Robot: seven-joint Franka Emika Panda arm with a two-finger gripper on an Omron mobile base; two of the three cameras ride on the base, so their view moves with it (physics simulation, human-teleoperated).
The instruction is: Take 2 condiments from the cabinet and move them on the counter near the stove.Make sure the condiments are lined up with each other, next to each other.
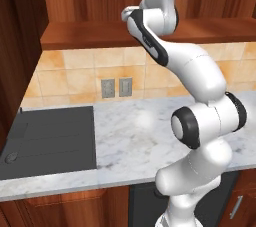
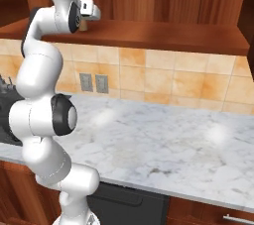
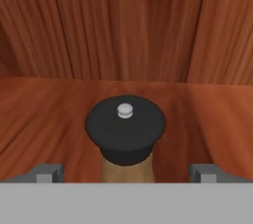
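Note:
A tan shaker with a dark cap (image 3: 125,128), one of the condiments, stands upright on the cabinet's wooden shelf (image 3: 44,114). My gripper (image 3: 127,174) is open. Its two fingertips (image 3: 49,172) stand wide apart on either side of the shaker's body and do not touch it. In the right base view the hand (image 2: 90,10) reaches onto the cabinet shelf (image 2: 163,34), with the tan shaker (image 2: 83,25) just under it. The left base view has the black stove (image 1: 50,141) at the left, set in the white marble counter (image 1: 140,136).
The cabinet's back wall (image 3: 123,25) rises close behind the shaker. Two wall outlets (image 1: 116,87) sit in the tan tile backsplash. A dark appliance front (image 2: 129,204) lies under the counter edge. My arm (image 1: 200,76) stretches up over the counter.

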